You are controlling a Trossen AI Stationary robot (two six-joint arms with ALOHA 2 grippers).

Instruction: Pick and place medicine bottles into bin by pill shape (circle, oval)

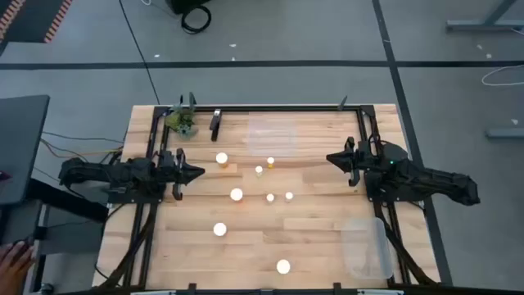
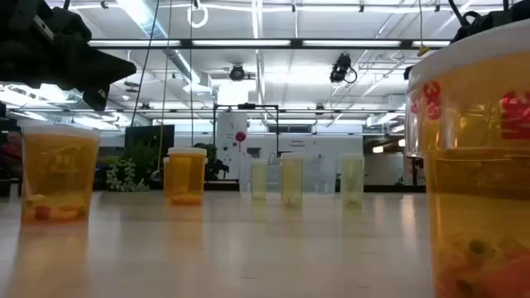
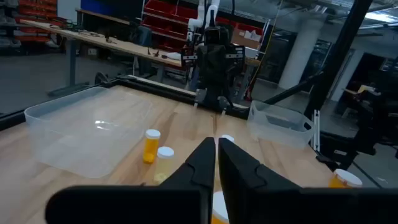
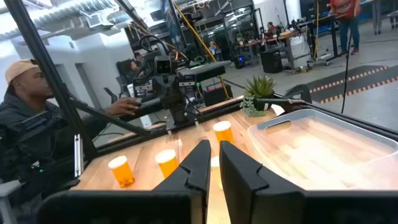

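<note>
Several small orange pill bottles with white caps stand upright on their bases, spread over the middle of the wooden table [image 1: 164,246]. One [image 1: 221,158] is nearest my left gripper, and others are farther right [image 1: 270,161], in the middle [image 1: 237,194] and near the front edge [image 1: 283,265]. My left gripper [image 1: 196,173] hovers shut and empty at the table's left. Its wrist view shows the shut fingers [image 3: 216,149] and five bottles [image 3: 151,144] ahead. My right gripper [image 1: 331,157] hovers shut and empty at the right. Its own view [image 4: 214,152] shows four bottles [image 4: 166,163].
A clear bin [image 1: 270,135] sits at the far middle and another [image 1: 367,246] at the near right corner. A green leafy clump [image 1: 182,121] stands at the far left corner. A person's hand [image 1: 12,258] shows off the table's near left, and a person [image 4: 31,93] sits beyond the left side.
</note>
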